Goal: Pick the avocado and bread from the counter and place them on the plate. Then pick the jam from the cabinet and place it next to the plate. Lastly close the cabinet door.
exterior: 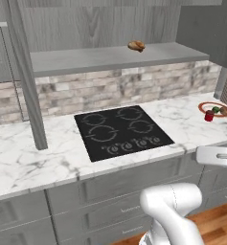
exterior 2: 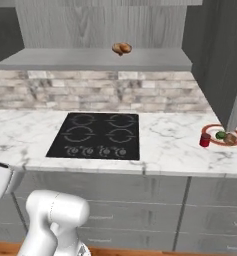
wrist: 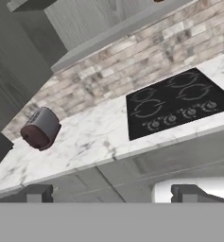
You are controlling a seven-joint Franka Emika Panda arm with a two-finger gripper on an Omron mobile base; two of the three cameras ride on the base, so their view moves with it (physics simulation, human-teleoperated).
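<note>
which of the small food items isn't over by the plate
The golden-brown pastry: it sits alone on the cabinet shelf above the cooktop. The avocado and bread lie on the plate, with the jam against its rim.

one plate (exterior 2: 233, 142) sits on the single marble counter (exterior: 33, 158), carrying one avocado (exterior 2: 220, 135) and one bread (exterior 2: 231, 138), with one jam (exterior 2: 205, 140) jar just beside its rim. the one black cooktop (exterior 2: 97, 135) shows four ring burners and a row of four small knobs along its front edge. one golden-brown pastry (exterior: 136, 46) lies on the one cabinet (exterior: 110, 56) shelf, one cabinet door (exterior: 26, 72) stands open edge-on, and one toaster (wrist: 41, 128) stands on the worktop.
</note>
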